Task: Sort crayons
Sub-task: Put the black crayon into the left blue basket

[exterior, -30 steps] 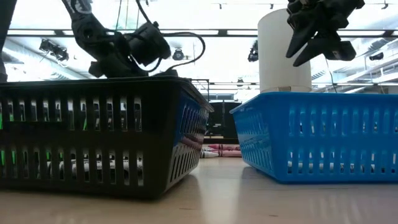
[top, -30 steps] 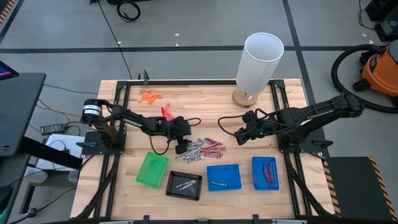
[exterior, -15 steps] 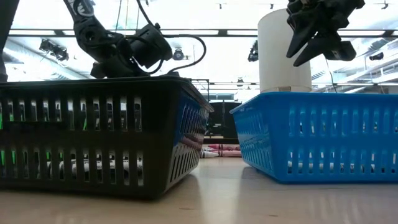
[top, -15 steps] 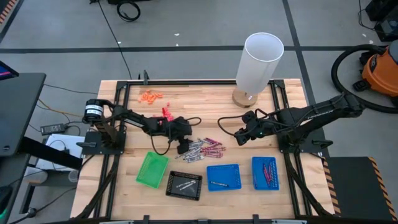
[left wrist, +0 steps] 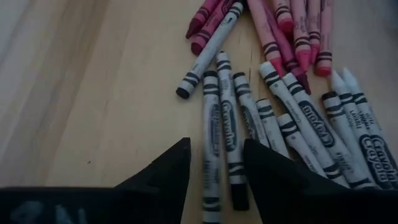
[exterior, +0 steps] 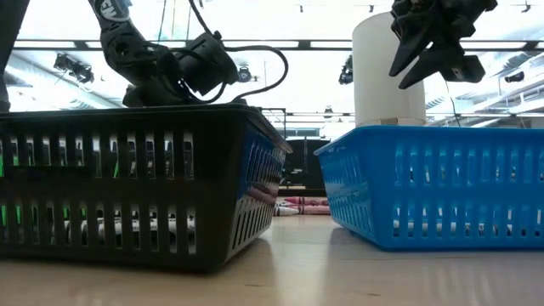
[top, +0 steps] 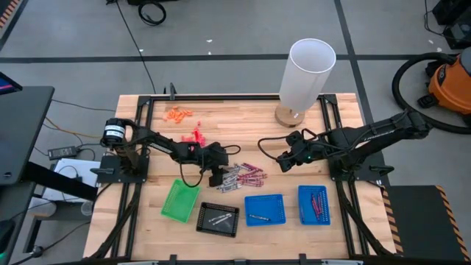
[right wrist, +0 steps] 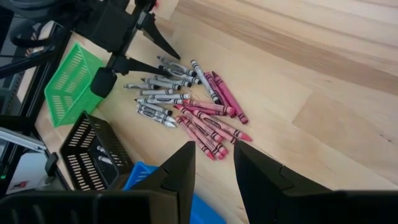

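My left hand (left wrist: 215,163) has dropped onto the edge of the crayons (top: 241,176) heaped mid-worktop (top: 243,125), its fingers narrowing astride two grey-white crayons (left wrist: 212,144). That pick looks imminent, nothing gripped yet. My right hand (top: 283,163) waits part-open beside the heap.

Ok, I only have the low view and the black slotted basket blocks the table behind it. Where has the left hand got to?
Observer: The left hand is down at the left end of the loose pile on the wooden table. Its fingers are open on either side of two grey-white paper-wrapped crayons that lie flat on the wood.
Operator: And is the right hand carrying anything?
Observer: No. The right hand hangs open and empty above bare wood, to the right of the pile, beyond the maroon paper-wrapped crayons.
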Robot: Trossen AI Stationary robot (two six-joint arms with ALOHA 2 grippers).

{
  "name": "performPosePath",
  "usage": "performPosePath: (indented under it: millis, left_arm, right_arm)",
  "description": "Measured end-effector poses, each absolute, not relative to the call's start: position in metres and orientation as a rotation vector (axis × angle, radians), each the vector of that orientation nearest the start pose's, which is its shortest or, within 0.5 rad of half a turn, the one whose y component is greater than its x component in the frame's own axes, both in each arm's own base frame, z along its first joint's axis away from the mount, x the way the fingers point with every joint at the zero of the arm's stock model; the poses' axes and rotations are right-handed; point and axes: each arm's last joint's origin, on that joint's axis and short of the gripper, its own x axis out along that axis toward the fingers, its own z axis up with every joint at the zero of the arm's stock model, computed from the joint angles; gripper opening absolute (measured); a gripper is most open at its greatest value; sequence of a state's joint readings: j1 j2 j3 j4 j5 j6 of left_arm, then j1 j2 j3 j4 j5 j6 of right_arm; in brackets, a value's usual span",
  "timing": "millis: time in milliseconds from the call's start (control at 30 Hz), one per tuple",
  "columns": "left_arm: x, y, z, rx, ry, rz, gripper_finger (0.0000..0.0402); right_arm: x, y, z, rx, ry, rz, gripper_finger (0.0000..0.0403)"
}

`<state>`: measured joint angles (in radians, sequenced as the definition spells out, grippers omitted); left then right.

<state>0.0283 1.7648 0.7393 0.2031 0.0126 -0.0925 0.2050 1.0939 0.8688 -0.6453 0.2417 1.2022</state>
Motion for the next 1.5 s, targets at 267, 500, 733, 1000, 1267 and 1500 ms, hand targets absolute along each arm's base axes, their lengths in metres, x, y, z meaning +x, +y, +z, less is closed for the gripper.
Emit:
performPosePath:
  millis: [267, 500, 733, 1000, 1267, 1500]
  left_arm:
    - [0.313, 0.018, 0.112, -0.12, 0.848, 0.083, 0.0142]
    - [0.309, 0.03, 0.111, -0.126, 0.879, 0.126, 0.0141]
    - [0.304, 0.03, 0.116, -0.101, 0.909, 0.083, 0.0141]
    - [0.301, 0.032, 0.13, -0.064, 0.866, 0.041, 0.0141]
    - [0.305, 0.033, 0.132, -0.046, 0.816, 0.064, 0.0141]
    - [0.308, 0.033, 0.13, -0.038, 0.807, 0.069, 0.0141]
  right_arm:
    - [0.211, 0.037, 0.269, 0.941, 0.695, -0.521, 0.0118]
    - [0.212, 0.037, 0.271, 0.949, 0.68, -0.511, 0.0118]
    - [0.212, 0.037, 0.271, 0.951, 0.684, -0.508, 0.0118]
    - [0.213, 0.037, 0.272, 0.956, 0.669, -0.5, 0.0118]
    - [0.214, 0.037, 0.272, 0.957, 0.658, -0.497, 0.0118]
    - [0.216, 0.037, 0.275, 0.937, 0.623, -0.482, 0.0118]
